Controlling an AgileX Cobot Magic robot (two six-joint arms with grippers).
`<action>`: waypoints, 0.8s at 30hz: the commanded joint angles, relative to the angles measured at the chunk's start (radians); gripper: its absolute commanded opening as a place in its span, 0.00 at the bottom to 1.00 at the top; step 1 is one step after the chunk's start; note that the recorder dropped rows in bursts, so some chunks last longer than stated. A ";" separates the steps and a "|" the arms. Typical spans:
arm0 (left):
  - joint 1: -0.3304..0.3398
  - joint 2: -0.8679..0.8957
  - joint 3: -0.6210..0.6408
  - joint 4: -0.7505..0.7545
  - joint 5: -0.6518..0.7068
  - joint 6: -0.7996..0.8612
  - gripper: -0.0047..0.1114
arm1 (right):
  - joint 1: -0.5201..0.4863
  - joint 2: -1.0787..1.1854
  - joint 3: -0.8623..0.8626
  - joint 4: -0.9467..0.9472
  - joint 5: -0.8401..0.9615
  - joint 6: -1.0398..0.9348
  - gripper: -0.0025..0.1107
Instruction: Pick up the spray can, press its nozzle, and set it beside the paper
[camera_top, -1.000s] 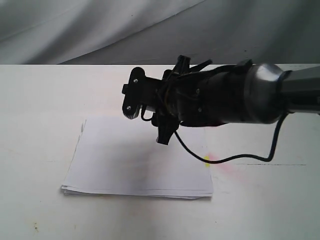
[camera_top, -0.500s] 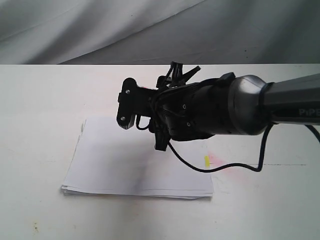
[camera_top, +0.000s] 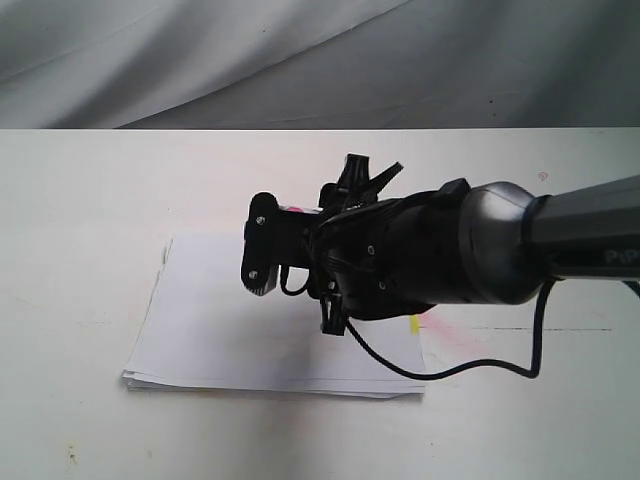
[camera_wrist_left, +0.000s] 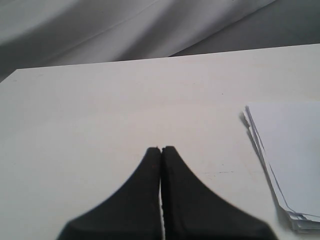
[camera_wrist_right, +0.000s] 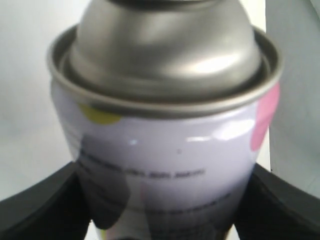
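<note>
The spray can (camera_wrist_right: 165, 150) fills the right wrist view: silver domed top (camera_wrist_right: 165, 50), white label with black print, pink and yellow marks. My right gripper (camera_wrist_right: 165, 210) is shut on it, one black finger (camera_wrist_right: 40, 205) on each side. The nozzle is cut off by that view's edge. In the exterior view the right arm (camera_top: 430, 260) hangs over the paper (camera_top: 230, 330) and hides the can. The paper's yellow tab (camera_top: 414, 323) peeks out under the arm. My left gripper (camera_wrist_left: 161, 150) is shut and empty over bare table, with the paper (camera_wrist_left: 295, 150) off to one side.
The white table (camera_top: 80, 200) runs back to a grey cloth backdrop (camera_top: 200, 60). A black cable (camera_top: 480, 370) loops down from the right arm. A faint pink stain (camera_top: 450, 335) marks the table by the paper's right edge.
The right arm with the can has sunk lower over the paper and shifted slightly. The paper and the left gripper have not moved.
</note>
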 joint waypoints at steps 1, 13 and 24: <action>0.002 -0.005 0.005 0.001 -0.009 -0.005 0.04 | 0.001 -0.023 -0.002 -0.021 0.020 0.007 0.02; 0.002 -0.005 0.005 0.200 -0.009 0.024 0.04 | 0.001 -0.023 -0.002 -0.061 0.045 0.005 0.02; 0.002 -0.005 0.005 0.006 -0.124 -0.075 0.04 | 0.001 -0.023 -0.002 -0.061 0.046 0.005 0.02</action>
